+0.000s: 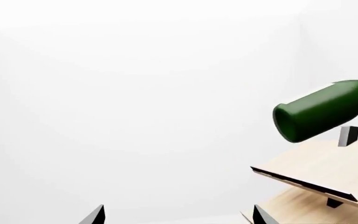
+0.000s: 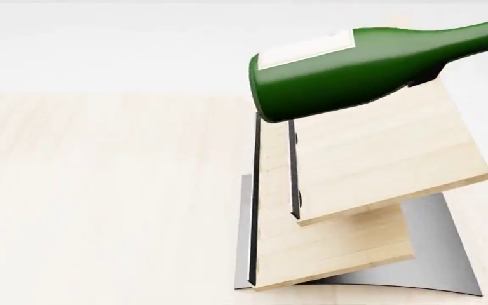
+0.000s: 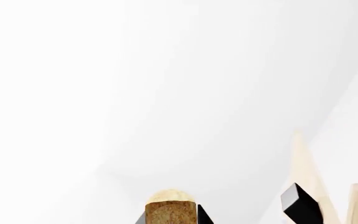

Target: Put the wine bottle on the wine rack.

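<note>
Your tall dark green glass wine bottle (image 2: pixel 363 67) with the white label lies nearly on its side in the upper right of the head view, base toward the centre of the frame and neck running off the right edge. It hangs above the wine rack (image 2: pixel 371 159), whose two tilted light wood boards with dark metal edge strips step down over a curved grey metal base on the pale wooden table (image 2: pixel 100 190). Whether the glass touches the upper board you cannot tell from this angle.

In the left wrist view the bottle's rounded base (image 1: pixel 319 114) sits just above the rack's upper board (image 1: pixel 328 163), beside a small black peg (image 1: pixel 348 136). Your left gripper (image 1: pixel 177 215) shows only two dark fingertips at the bottom edge, spread apart with nothing between them.

In the right wrist view the tan cork stopper (image 3: pixel 170 207) stands at the bottom edge with dark fingertips of your right gripper (image 3: pixel 171 218) pressed close on either side of it, so that hand grips the bottle at its neck.
</note>
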